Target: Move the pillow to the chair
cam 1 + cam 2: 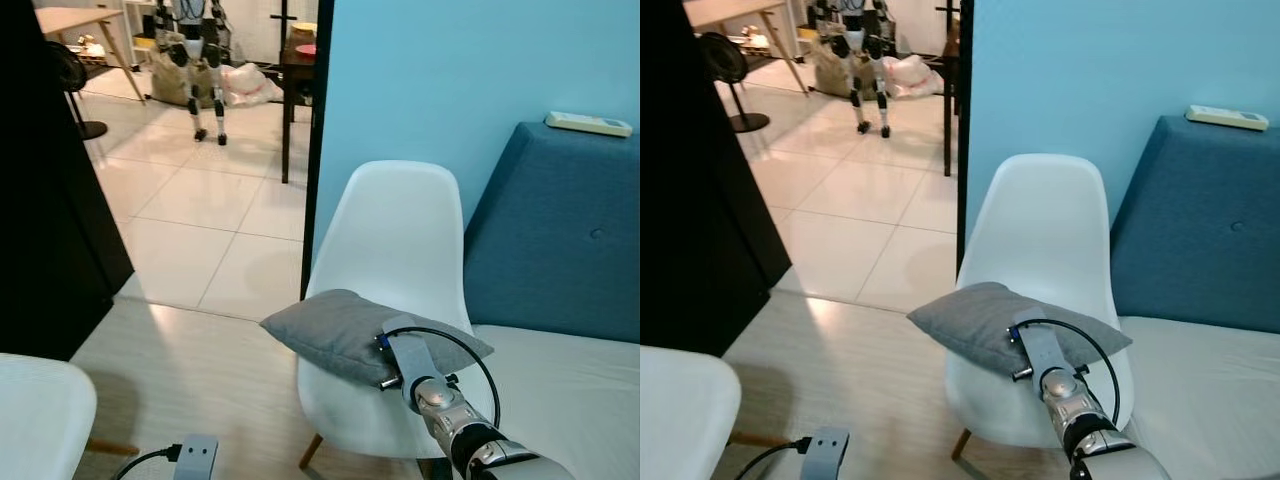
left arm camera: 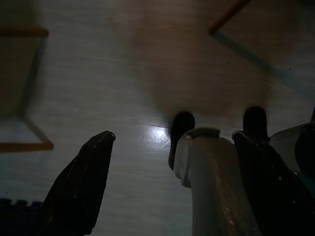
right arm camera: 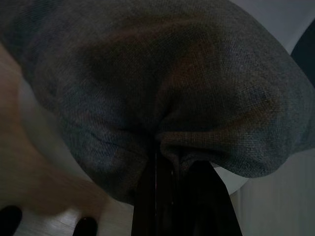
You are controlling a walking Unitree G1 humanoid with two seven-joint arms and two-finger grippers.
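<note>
A grey pillow (image 1: 345, 330) is held above the seat of a white shell chair (image 1: 400, 240), its left corner hanging past the seat's edge. My right gripper (image 3: 165, 164) is shut on the pillow's near edge, the fabric (image 3: 162, 88) puckered where the black fingers (image 3: 147, 196) pinch it. The right arm (image 1: 440, 400) reaches in from the lower right, over the front of the seat. My left gripper (image 2: 167, 162) hangs over the wooden floor, open, with nothing between its fingers (image 2: 81, 182).
A blue sofa (image 1: 560, 240) with a light seat cushion (image 1: 570, 390) stands right of the chair, a white remote (image 1: 588, 123) on its back. A light blue wall panel (image 1: 420, 90) rises behind. Another white chair (image 1: 40, 410) is at lower left. A dark cabinet (image 1: 50, 200) stands left. Tiled floor (image 1: 200, 200) lies beyond.
</note>
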